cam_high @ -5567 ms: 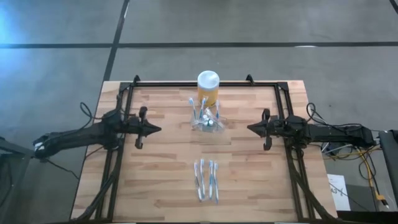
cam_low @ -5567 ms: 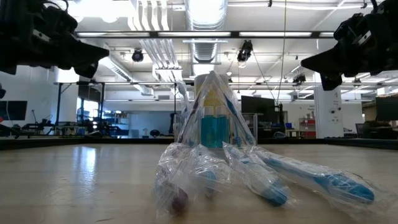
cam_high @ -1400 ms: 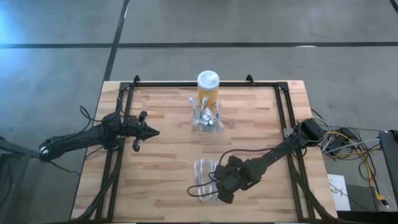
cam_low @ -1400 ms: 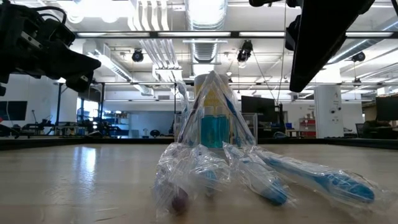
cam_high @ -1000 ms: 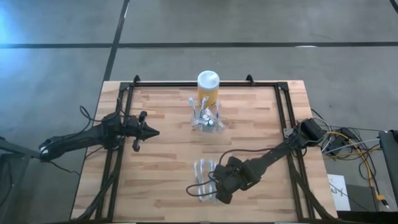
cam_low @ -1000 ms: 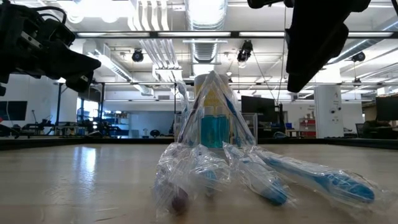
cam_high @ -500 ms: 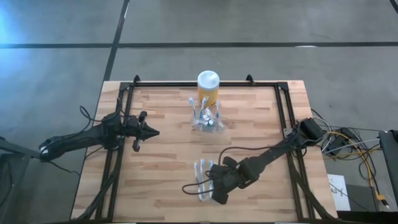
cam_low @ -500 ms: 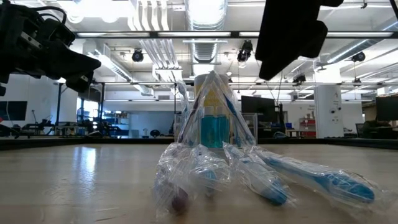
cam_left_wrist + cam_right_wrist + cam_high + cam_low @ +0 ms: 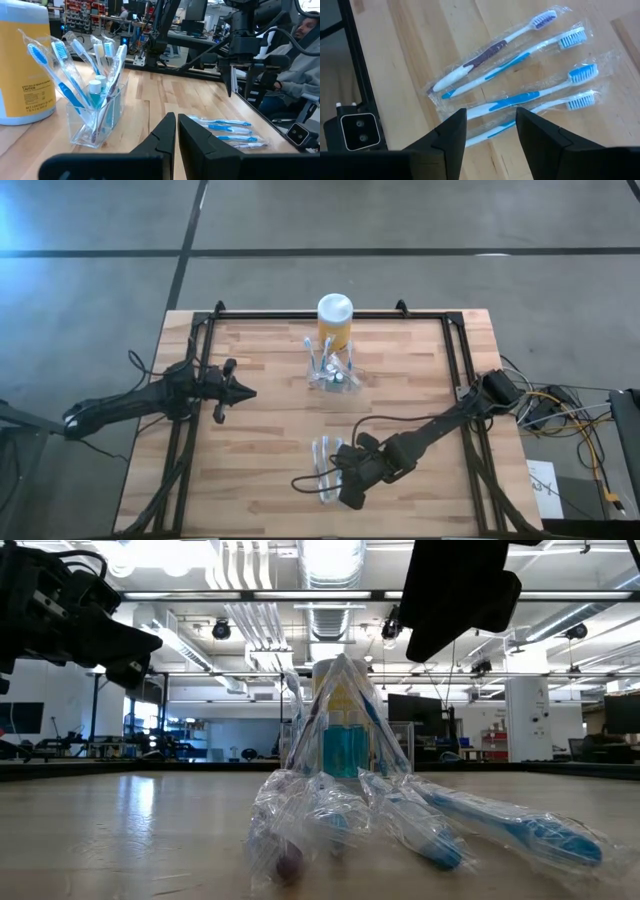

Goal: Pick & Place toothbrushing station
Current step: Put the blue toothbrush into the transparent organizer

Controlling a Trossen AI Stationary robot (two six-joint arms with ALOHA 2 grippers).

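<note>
The toothbrushing station [image 9: 331, 372], a small clear holder with several toothbrushes upright in it, stands at the table's far middle in front of a yellow jar with a white lid [image 9: 335, 321]; the left wrist view also shows the station [image 9: 98, 116]. Several wrapped toothbrushes [image 9: 520, 75] lie flat near the table's front edge. My right gripper [image 9: 490, 134] hovers open above their handle ends, slanting down and touching nothing. My left gripper [image 9: 176, 131] stays shut at the table's left, pointing level toward the station.
A black frame rail [image 9: 455, 370] runs around the table's edges. Bare wood lies between the station and the wrapped toothbrushes [image 9: 324, 467]. A small black camera block [image 9: 354, 131] stands at the table's front edge. A person sits beyond the table's front edge.
My right gripper has tipped and swung toward the table's front edge, over the wrapped toothbrushes. The toothbrushes and the station have stayed where they were.
</note>
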